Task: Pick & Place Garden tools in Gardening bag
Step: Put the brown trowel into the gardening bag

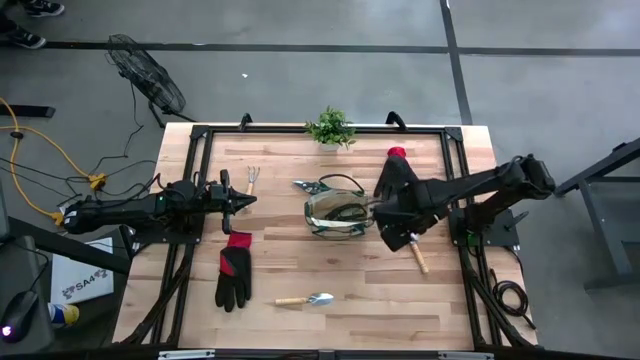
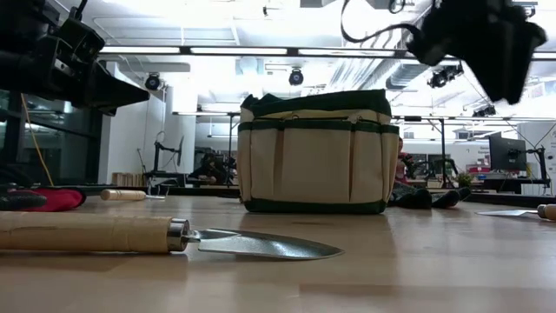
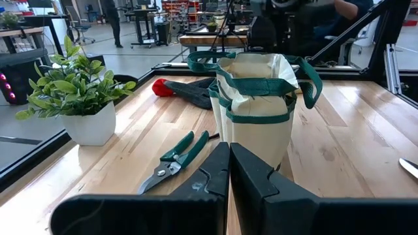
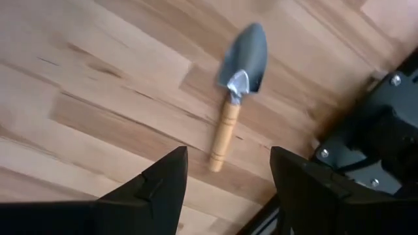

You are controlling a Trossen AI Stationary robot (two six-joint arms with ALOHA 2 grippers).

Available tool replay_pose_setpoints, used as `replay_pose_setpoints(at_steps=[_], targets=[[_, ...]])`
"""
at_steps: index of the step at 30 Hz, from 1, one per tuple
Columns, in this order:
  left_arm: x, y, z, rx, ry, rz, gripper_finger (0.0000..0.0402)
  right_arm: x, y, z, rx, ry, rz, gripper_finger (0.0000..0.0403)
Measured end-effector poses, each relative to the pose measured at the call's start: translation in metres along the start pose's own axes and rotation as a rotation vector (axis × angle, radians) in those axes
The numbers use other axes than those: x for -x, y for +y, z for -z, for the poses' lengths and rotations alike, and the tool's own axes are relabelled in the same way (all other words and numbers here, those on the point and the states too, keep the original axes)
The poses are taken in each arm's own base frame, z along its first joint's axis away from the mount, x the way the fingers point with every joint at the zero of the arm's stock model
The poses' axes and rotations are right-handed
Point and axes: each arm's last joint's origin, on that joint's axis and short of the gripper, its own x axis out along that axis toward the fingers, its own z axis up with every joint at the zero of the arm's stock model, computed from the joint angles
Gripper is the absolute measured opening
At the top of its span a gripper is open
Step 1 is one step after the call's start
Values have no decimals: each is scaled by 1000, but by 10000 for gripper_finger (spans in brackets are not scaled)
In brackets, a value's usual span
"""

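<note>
The cream and green gardening bag (image 1: 335, 211) stands open at mid-table; it also shows in the low view (image 2: 313, 152). My left gripper (image 1: 246, 203) is shut and empty, left of the bag, above the table. My right gripper (image 4: 228, 189) is open above a wooden-handled trowel (image 4: 236, 98), right of the bag (image 1: 418, 257), touching nothing. A second trowel (image 1: 305, 299) lies near the front. One black glove with a red cuff (image 1: 234, 272) lies front left, another (image 1: 397, 168) back right. The hand rake (image 1: 253, 178) and the shears (image 3: 173, 160) lie flat behind the bag's left side.
A small potted plant (image 1: 331, 127) stands at the far edge, also in the left wrist view (image 3: 75, 98). Black frame rails (image 1: 190, 160) run along the table's edges. Bare wood lies in front of the bag (image 1: 380, 300).
</note>
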Motion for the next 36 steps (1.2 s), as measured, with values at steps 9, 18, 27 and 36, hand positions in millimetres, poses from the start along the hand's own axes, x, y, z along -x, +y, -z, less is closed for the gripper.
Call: replay_pose_setpoints(at_steps=[9,18,27,36], targets=[[0,0,0,0,0,0,10,-37,-4,14,-55,29,-48,210],[0,0,0,0,-1,0,10,-59,-18,24,-162,6,-129,210],[0,0,0,0,0,0,10,-85,-22,30,-200,6,-127,210],[0,0,0,0,0,0,10,-101,-21,37,-239,4,-154,210]])
